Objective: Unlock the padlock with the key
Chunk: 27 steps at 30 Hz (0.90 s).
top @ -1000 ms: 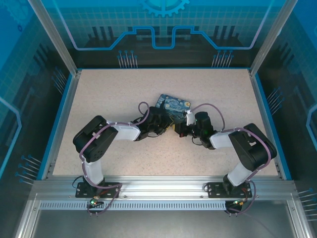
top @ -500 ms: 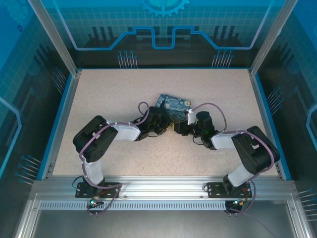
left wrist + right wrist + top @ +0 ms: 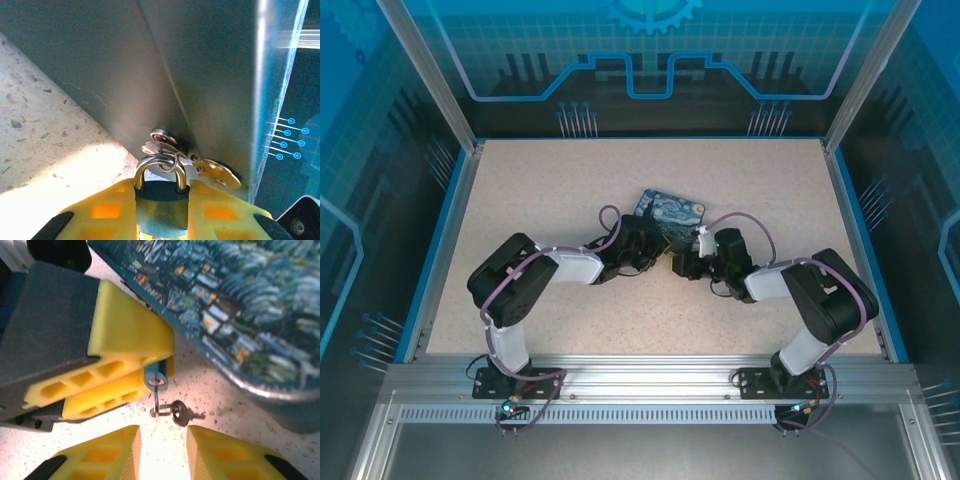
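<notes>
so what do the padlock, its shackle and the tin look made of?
Padlock: teal matte body, probably coated metal. Shackle: bare polished metal, bright glints. Tin: likely printed sheet metal, glossy picture, rolled rim.

Teal padlock (image 3: 161, 214), yel. fingers (image 3: 107, 211)

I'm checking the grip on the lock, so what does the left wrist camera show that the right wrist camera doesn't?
Left wrist: the shackle, a ring with flat metal pieces, the tin's plain side. Right wrist: its painted lid, the key, the right tool open. Both: the padlock clamped in the left tool.
</notes>
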Available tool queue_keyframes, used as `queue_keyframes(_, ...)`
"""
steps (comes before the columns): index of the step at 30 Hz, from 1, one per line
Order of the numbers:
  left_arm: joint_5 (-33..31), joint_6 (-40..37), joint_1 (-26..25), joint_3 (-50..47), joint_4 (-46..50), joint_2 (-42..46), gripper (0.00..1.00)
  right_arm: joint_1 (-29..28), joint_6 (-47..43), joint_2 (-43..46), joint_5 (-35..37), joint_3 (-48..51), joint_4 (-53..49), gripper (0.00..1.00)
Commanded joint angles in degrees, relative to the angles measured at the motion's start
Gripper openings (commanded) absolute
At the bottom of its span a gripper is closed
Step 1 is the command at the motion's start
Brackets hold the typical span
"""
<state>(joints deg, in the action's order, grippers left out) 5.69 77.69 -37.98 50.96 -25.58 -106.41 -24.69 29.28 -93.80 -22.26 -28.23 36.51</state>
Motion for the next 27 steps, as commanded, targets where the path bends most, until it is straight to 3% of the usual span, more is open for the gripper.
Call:
queue_keyframes(1, 0.96, 0.01, -0.24, 1.17, -1.12, 1.21, 0.02, 0.1, 0.42, -1.12, -1.21, -1.89, 1.08, 0.27)
queue_keyframes(9, 1.0, 0.01, -0.25, 1.14, -1.04, 1.22, 0.02, 0.04, -0.05, -2.18, -1.13, -3.3, 1.64, 0.0)
queue_keyframes(22, 1.34, 0.21, -0.39, 0.98, -1.4, 0.64, 0.02, 0.0, -0.19, -3.29, -2.51, -6.93, 2.58, 0.0)
queue_keyframes(27, 1.34, 0.0, -0.57, 1.6, -0.88, -0.09, 0.01, -0.1, 1.9, -3.93, -4.29, -5.94, 7.18, 0.0)
